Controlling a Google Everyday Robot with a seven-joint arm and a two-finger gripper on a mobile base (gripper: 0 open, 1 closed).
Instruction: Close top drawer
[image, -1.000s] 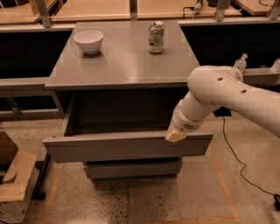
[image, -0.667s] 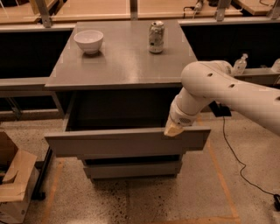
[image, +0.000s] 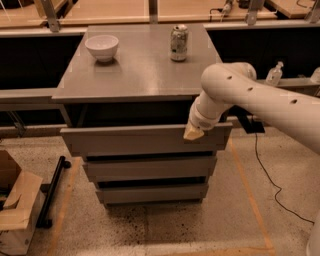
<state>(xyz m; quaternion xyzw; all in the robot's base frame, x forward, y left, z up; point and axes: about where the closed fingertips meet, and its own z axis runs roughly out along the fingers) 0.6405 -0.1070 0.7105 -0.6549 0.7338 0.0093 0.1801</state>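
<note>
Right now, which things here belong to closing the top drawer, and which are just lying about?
Job:
top drawer, partly open
pincer, against the drawer front's right side

Lying about:
bowl
can
cardboard box

Gripper (image: 193, 133) at top drawer (image: 125, 141) front

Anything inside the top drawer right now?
Only a narrow dark gap shows behind the top drawer front; no contents visible. The tabletop covers the rest, so it can't be checked. The gripper sits at the front's upper edge, near its right end.
</note>
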